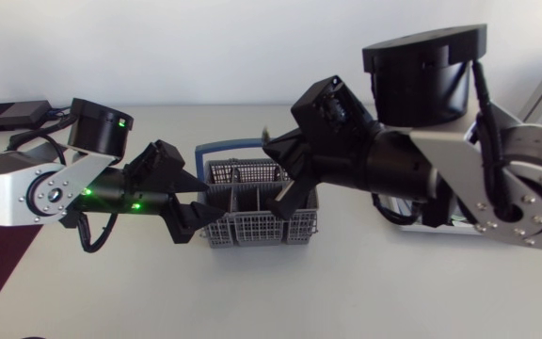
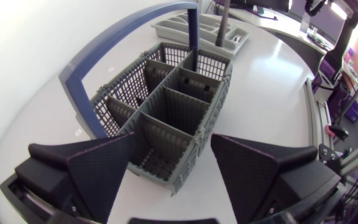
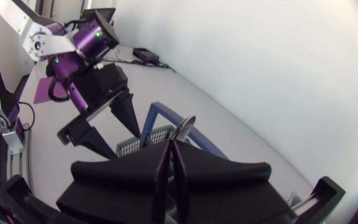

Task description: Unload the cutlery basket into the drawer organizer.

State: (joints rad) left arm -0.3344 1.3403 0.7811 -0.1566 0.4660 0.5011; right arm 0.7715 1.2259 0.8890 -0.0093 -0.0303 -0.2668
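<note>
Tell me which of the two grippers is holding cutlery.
The right gripper: it is shut on a slim metal utensil. The left gripper stands open and empty, straddling a corner of the cutlery basket.

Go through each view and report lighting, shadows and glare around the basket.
Head view: even light, soft faint shadow under the cutlery basket; green lights glow on the left arm. Left wrist view: bright table, basket cells shaded, open left pincer dark. Right wrist view: a highlight on the metal utensil in the right pincer.
</note>
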